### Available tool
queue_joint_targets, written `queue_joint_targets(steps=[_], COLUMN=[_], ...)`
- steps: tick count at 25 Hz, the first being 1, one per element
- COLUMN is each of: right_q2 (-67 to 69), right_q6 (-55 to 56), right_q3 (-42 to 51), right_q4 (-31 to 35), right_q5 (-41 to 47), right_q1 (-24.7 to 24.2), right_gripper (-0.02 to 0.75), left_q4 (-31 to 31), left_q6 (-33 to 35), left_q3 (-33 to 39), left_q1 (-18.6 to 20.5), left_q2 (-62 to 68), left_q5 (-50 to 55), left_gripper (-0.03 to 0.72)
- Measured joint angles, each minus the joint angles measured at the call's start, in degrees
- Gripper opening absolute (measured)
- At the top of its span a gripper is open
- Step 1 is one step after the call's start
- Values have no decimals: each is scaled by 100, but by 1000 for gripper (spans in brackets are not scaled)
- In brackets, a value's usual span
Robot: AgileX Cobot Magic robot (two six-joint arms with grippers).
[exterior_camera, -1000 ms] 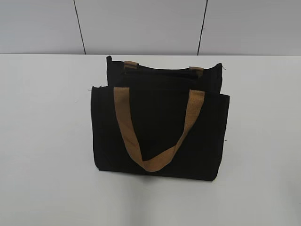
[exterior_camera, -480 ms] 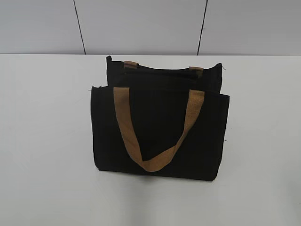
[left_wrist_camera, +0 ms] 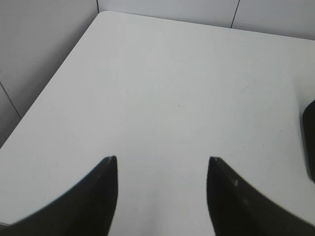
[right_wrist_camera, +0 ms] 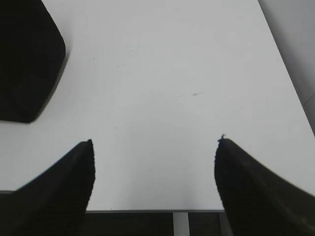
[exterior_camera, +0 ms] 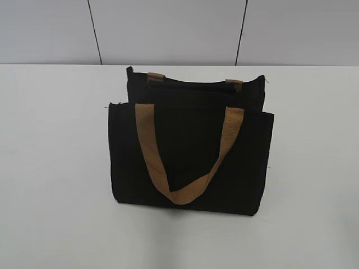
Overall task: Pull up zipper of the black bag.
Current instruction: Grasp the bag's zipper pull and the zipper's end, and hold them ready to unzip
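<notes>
The black bag (exterior_camera: 190,154) stands on the white table in the exterior view, its tan handle (exterior_camera: 185,190) hanging down over the front panel. The zipper runs along the bag's top edge (exterior_camera: 193,85); its pull tab is too small to make out. Neither gripper shows in the exterior view. In the left wrist view my left gripper (left_wrist_camera: 162,160) is open and empty over bare table, with an edge of the bag (left_wrist_camera: 310,142) at the far right. In the right wrist view my right gripper (right_wrist_camera: 155,142) is open and empty, with a corner of the bag (right_wrist_camera: 27,59) at the upper left.
The white table (exterior_camera: 56,168) extends on both sides of the bag. A grey panelled wall (exterior_camera: 168,31) stands behind it. The table's near edge (right_wrist_camera: 147,210) shows under the right gripper, and its left edge and far corner (left_wrist_camera: 98,14) show in the left wrist view.
</notes>
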Motion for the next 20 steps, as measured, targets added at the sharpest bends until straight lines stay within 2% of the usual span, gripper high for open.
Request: queue_joint_targets(steps=[4, 7, 13, 20], right_q2=[0, 0, 0, 0], right_q6=[0, 0, 0, 0], right_q3=[0, 0, 0, 0], right_q4=[0, 0, 0, 0], right_q5=[0, 0, 0, 0], right_q1=[0, 0, 0, 0], right_gripper=[576, 576, 576, 576], left_q4=[-26, -50, 226, 364], left_q6=[0, 0, 0, 0], left_q3=[-53, -197, -69, 830], left_q1=[0, 0, 0, 0], left_q2=[80, 170, 850, 2856], left_q5=[-93, -885, -3578, -7067], left_gripper=[434, 434, 434, 433])
